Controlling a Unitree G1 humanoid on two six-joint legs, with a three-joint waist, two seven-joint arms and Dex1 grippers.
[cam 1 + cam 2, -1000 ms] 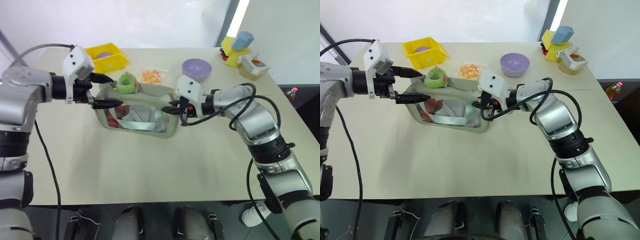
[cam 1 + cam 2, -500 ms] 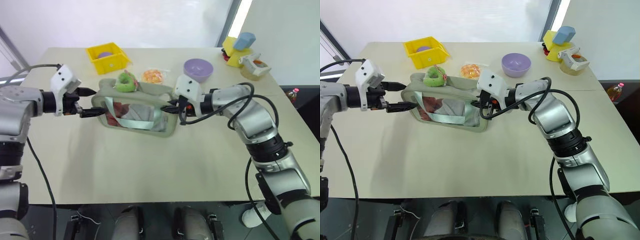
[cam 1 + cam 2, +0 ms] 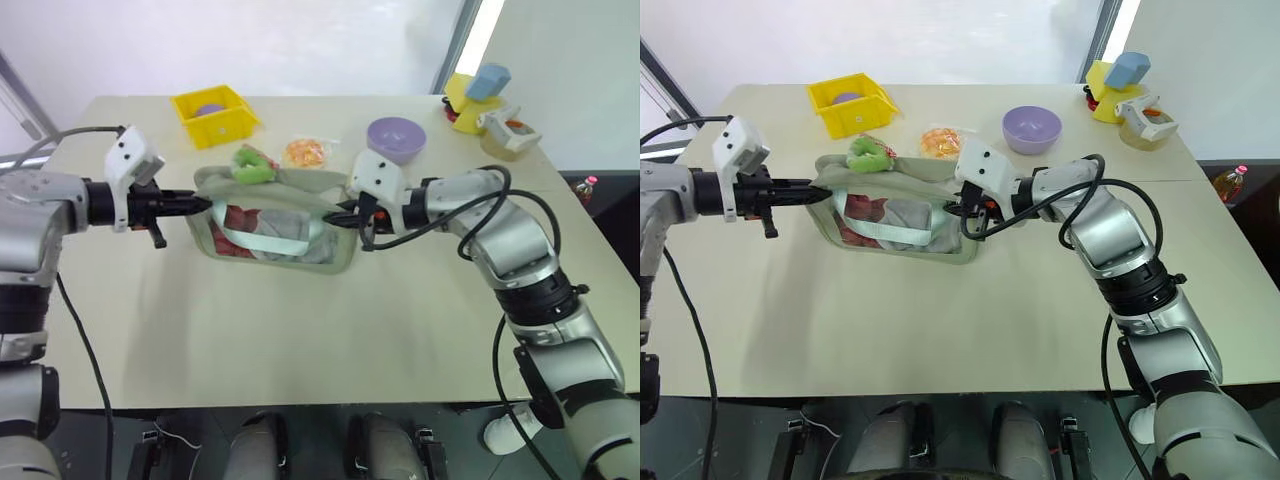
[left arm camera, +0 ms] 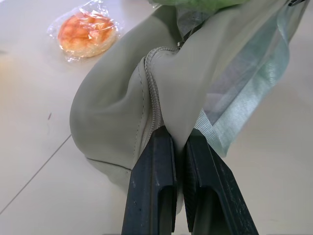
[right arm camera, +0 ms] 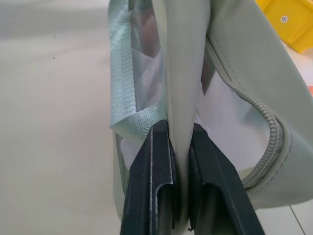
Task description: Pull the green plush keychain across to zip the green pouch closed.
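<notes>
The left gripper [image 4: 178,161] is pinched on one end of the green pouch [image 3: 275,215] and the right gripper [image 5: 180,161] on the other, both clamping thin fabric. The pouch, on the table between them, looks soft, light and floppy, so both ends likely need holding taut. The green plush keychain [image 3: 250,166] sits on its top edge near the left end, squashy and best pinched close to the zipper pull.

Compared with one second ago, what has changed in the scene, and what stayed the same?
The left hand, open beside the green pouch a second ago, has closed on the pouch's left end fabric. The pouch looks about the same length between the two hands. The right hand stays pinched on the pouch's right end. The green plush keychain remains on top near the left end; nothing has pulled it across yet.
</notes>
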